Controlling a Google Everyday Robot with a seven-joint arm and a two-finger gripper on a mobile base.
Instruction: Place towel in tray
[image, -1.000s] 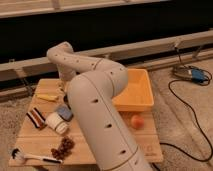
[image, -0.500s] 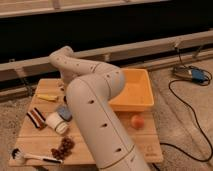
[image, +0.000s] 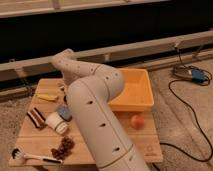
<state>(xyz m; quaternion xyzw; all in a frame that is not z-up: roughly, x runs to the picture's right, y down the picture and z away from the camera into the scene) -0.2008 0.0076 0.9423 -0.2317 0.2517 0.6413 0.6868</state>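
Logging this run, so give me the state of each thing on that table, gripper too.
Gripper: hidden behind the arm, not visible.
Tray: upright, shown part empty.
Striped cloth: flat on table, outside tray.
White cup: on its side.
Orange round object: on table, beside tray.
Brush: lying flat.

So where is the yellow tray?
In the camera view, the yellow tray sits at the table's back right corner, behind the orange fruit; the robot's hand is hidden behind its arm.
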